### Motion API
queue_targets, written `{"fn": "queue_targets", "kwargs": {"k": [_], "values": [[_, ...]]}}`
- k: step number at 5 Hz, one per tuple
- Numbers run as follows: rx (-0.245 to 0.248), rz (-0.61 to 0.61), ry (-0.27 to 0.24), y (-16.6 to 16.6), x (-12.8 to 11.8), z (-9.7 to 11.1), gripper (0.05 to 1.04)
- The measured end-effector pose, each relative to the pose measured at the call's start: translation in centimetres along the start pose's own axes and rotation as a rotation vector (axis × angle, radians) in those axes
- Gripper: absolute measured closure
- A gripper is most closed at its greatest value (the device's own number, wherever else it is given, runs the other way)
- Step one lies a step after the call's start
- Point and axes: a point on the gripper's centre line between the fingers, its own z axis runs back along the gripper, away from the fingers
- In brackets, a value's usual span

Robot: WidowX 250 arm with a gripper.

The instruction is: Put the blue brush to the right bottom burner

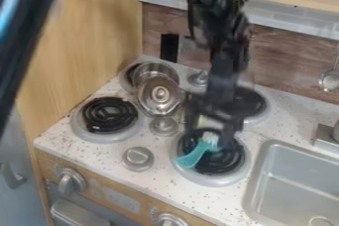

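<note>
Speckled counter (298, 113) under a wood-look backsplash (285, 54), sink (257, 190) at lower right of frame. Blue brush (192, 157) is at the lower right burner (228, 163), below frame center, handle toward lower left, pale bristles at upper end. Black hand (210, 132) is right at the bristle end; can't tell if it's apart, together or clamped. Metal pot (153, 69) and tilted lid (159, 96) sit left of the arm.
</note>
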Motion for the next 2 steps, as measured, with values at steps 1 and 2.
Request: {"fn": "queue_targets", "kwargs": {"k": [1, 2], "values": [[0.016, 0.029, 0.052, 0.8, -1.1, 1.34, 0.081], [0.026, 0.045, 0.083, 1.31, -1.53, 1.6, 0.084]]}}
